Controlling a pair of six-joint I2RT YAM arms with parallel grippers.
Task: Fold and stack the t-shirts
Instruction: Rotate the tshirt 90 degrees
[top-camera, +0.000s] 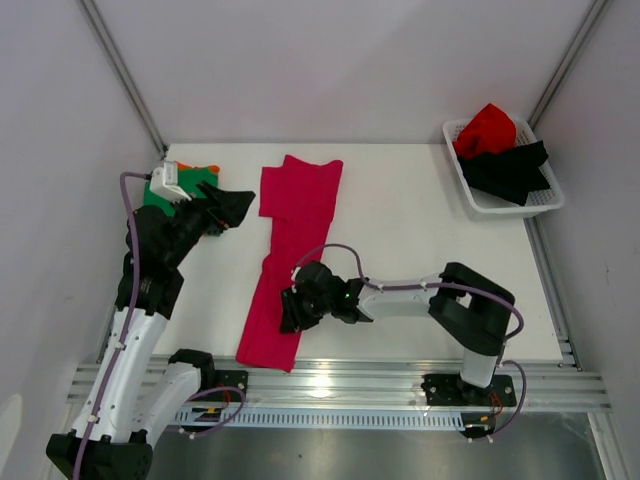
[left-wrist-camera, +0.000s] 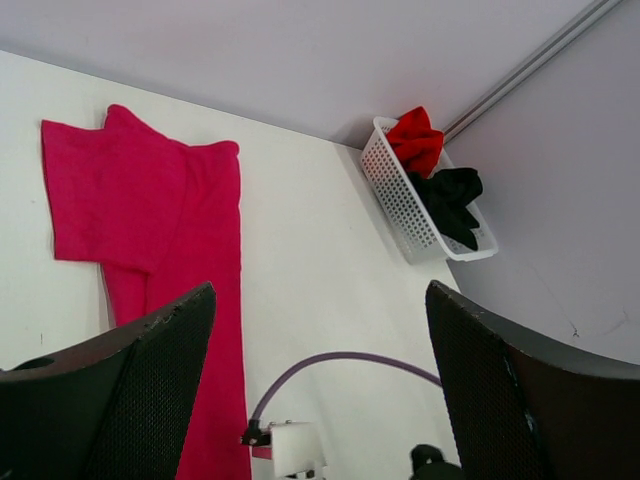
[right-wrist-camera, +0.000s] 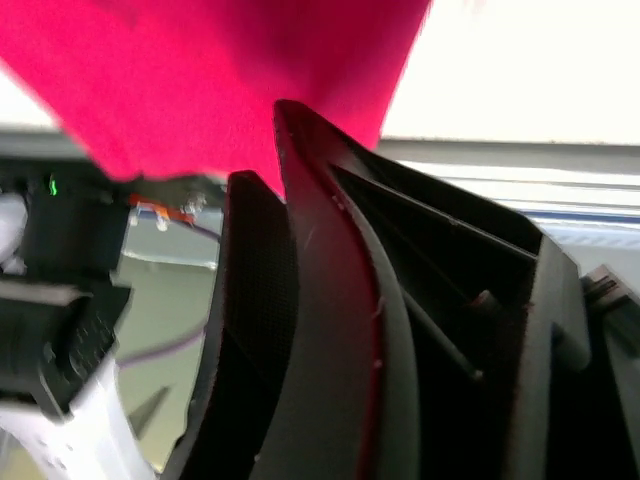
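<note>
A magenta-pink t-shirt (top-camera: 295, 215) (left-wrist-camera: 190, 230) lies on the white table as a long strip, a sleeve sticking out to the left at its far end. My right gripper (top-camera: 288, 318) (right-wrist-camera: 258, 140) is low at the strip's right edge near the front. Its fingers (right-wrist-camera: 300, 260) stand close together with their tips at the pink cloth (right-wrist-camera: 220, 70); whether any cloth is pinched is hidden. My left gripper (top-camera: 235, 205) (left-wrist-camera: 320, 290) hangs wide open and empty above the far left. Under it lie a green t-shirt (top-camera: 152, 196) and a bit of an orange one (top-camera: 208, 168). A red t-shirt (top-camera: 487, 128) (left-wrist-camera: 415, 140) and a black one (top-camera: 510, 170) (left-wrist-camera: 450, 195) sit crumpled in the basket.
The white lattice basket (top-camera: 545, 203) (left-wrist-camera: 400, 215) stands at the far right corner. The right arm's purple cable (left-wrist-camera: 330, 360) arcs over the table. A metal rail (top-camera: 400, 385) runs along the near edge, and pale walls close in on three sides.
</note>
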